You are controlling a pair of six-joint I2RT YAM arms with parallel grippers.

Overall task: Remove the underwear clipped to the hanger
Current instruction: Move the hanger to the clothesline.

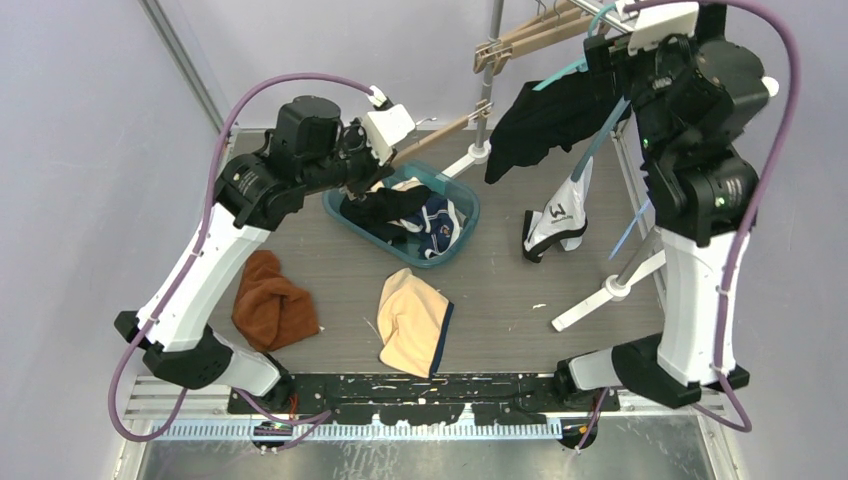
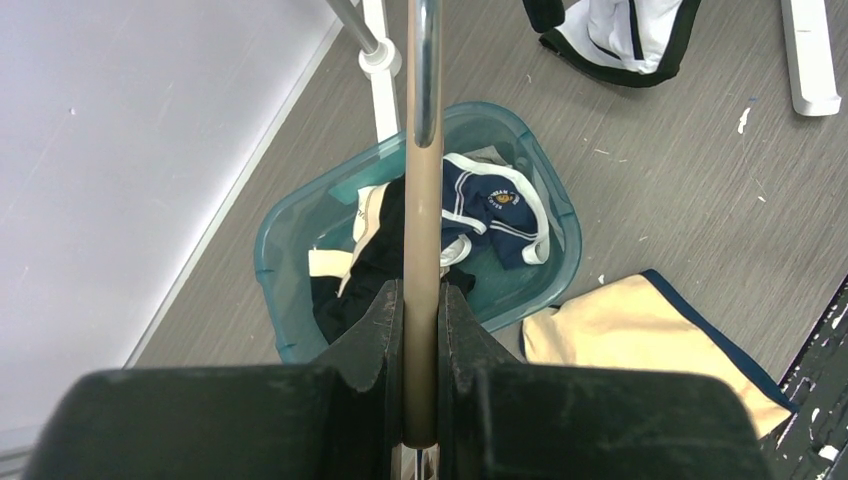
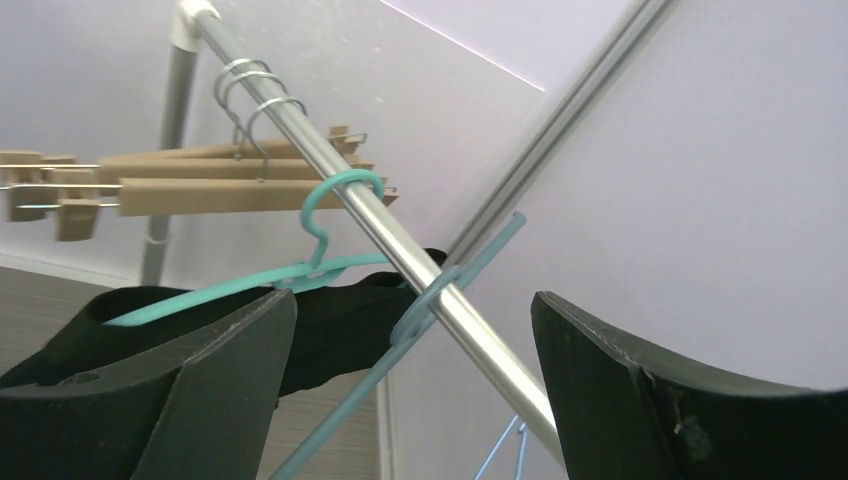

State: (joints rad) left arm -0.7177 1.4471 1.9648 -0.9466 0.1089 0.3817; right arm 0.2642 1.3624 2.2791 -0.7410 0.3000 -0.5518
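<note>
I can make out no word in full. The white underwear (image 1: 556, 218) hanging on the right carries a black emblem like a W, with small print beneath, too fine to read. In the teal bin (image 2: 283, 275), the navy underwear (image 2: 492, 205) shows arched white lettering over a gold crest, illegible.

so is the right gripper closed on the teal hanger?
No, the right gripper stands wide open, and the teal hanger hangs on the rail untouched.

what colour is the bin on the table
Translucent teal bin, best in the left wrist view.
</note>
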